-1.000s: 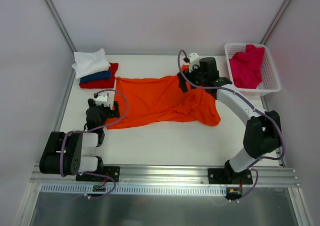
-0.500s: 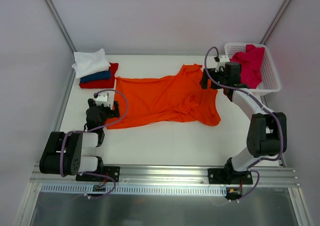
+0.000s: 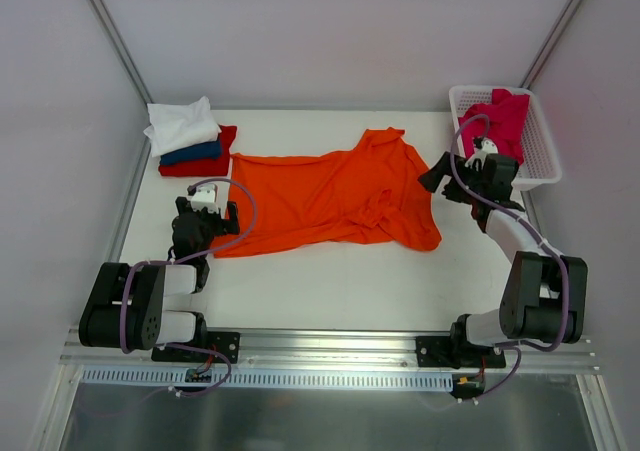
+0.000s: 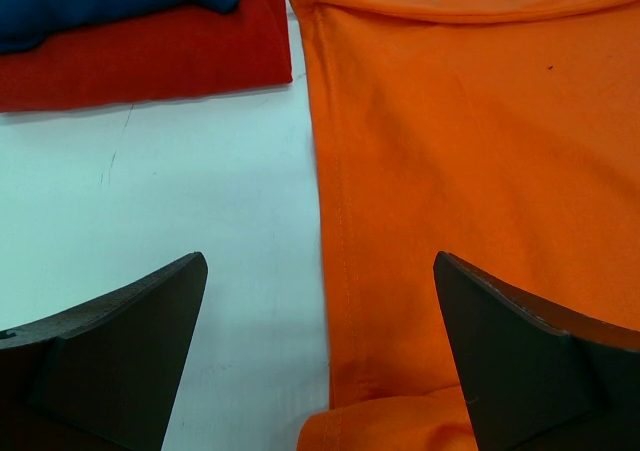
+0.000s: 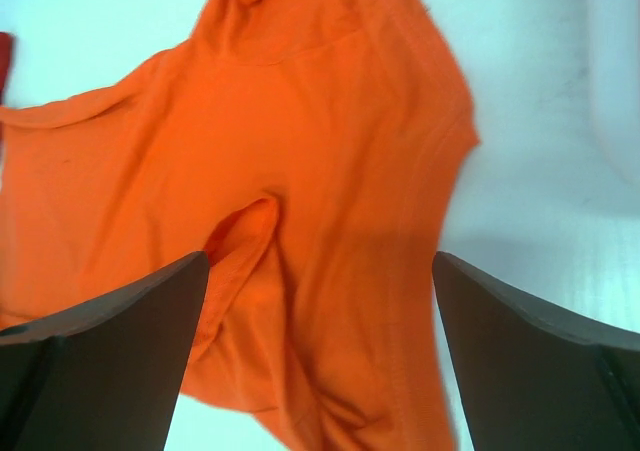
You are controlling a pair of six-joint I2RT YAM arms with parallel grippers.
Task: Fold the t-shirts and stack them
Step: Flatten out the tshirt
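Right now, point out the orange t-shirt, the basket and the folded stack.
orange t-shirt (image 3: pixel 320 196), top view, middle of its body.
basket (image 3: pixel 541 149), top view, its right wall.
folded stack (image 3: pixel 182 123), top view, its white top layer.

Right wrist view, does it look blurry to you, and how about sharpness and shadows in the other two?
Right wrist view: the orange shirt is soft and slightly smeared, its seams hard to trace. Left wrist view: sharp, with the shirt's hem stitching plain; the pincer fingers are dark. Top view: even light, only faint shadows on the table, no glare.
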